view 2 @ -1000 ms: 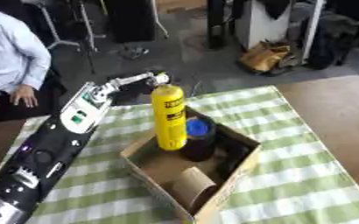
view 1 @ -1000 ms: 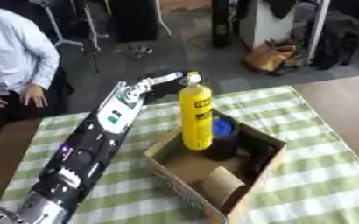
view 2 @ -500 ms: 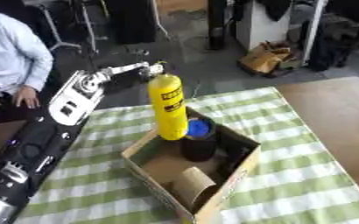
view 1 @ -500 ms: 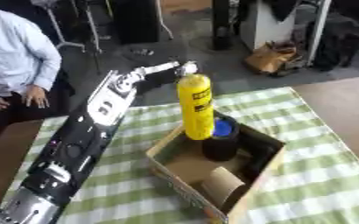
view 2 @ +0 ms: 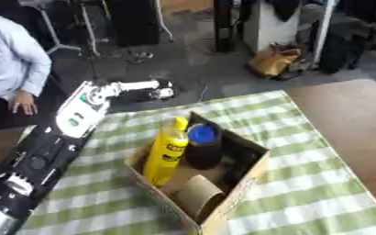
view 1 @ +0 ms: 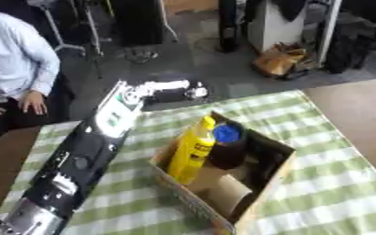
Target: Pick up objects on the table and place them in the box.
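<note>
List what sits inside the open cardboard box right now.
Inside the cardboard box: a yellow bottle leaning on the left wall, a dark cylinder with a blue lid, and a brown cardboard roll. The box floor beneath them is partly hidden.

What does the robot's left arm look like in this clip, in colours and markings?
The left arm is mostly black, with a silver joint section near the lower edge of the view. A white panel bearing a small green mark sits on the forearm. Beyond it a pale, silver-white wrist leads to the left hand, which is blurred, dark and light; its finger detail cannot be made out. The right arm is not in view.
</note>
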Action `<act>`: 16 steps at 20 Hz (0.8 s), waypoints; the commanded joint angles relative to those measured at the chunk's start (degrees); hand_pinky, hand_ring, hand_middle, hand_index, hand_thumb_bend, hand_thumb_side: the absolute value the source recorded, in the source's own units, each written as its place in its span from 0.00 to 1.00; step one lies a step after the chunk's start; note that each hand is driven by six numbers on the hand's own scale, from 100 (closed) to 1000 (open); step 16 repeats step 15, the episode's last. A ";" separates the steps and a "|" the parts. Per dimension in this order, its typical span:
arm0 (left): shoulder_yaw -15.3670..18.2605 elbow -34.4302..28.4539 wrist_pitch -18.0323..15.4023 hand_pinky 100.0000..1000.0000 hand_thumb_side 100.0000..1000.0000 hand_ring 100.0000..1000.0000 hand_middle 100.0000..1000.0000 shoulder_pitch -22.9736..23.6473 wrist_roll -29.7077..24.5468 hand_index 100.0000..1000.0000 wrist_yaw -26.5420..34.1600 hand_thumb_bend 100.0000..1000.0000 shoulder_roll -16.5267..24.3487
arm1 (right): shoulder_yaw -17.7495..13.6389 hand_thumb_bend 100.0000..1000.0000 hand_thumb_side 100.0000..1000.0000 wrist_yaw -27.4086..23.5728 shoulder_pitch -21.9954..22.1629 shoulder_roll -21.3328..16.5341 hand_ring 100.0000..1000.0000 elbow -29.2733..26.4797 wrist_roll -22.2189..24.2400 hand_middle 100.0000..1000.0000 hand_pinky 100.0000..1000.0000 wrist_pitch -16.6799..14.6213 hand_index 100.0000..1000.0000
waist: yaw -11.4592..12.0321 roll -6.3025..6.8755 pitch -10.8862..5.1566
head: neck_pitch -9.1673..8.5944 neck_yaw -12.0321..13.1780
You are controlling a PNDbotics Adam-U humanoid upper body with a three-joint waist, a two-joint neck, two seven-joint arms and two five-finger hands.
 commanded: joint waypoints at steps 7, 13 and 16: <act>1.47 -0.52 1.14 1.00 1.00 1.00 1.00 -1.37 0.13 1.00 3.64 0.00 0.91 | 0.08 0.00 0.89 -0.69 -1.15 -0.26 0.71 -0.93 -2.06 0.63 0.78 -2.34 0.53 | -0.03 -0.49 -0.54 | 0.26 -0.20; 4.61 -7.49 0.13 0.53 1.00 0.54 0.83 -0.25 5.40 0.92 12.09 0.00 2.53 | -0.55 0.00 0.92 -0.34 -1.37 -0.61 0.71 -0.93 -2.06 0.63 0.78 -2.27 0.53 | 0.44 -1.05 -0.67 | -0.23 -0.05; 5.58 -12.58 0.21 0.19 0.84 0.35 0.72 0.89 10.11 0.82 16.59 0.00 4.05 | -1.01 0.00 0.92 -0.14 -1.37 -0.83 0.71 -0.93 -2.06 0.63 0.78 -2.23 0.53 | 0.84 -1.17 -0.77 | -0.39 0.08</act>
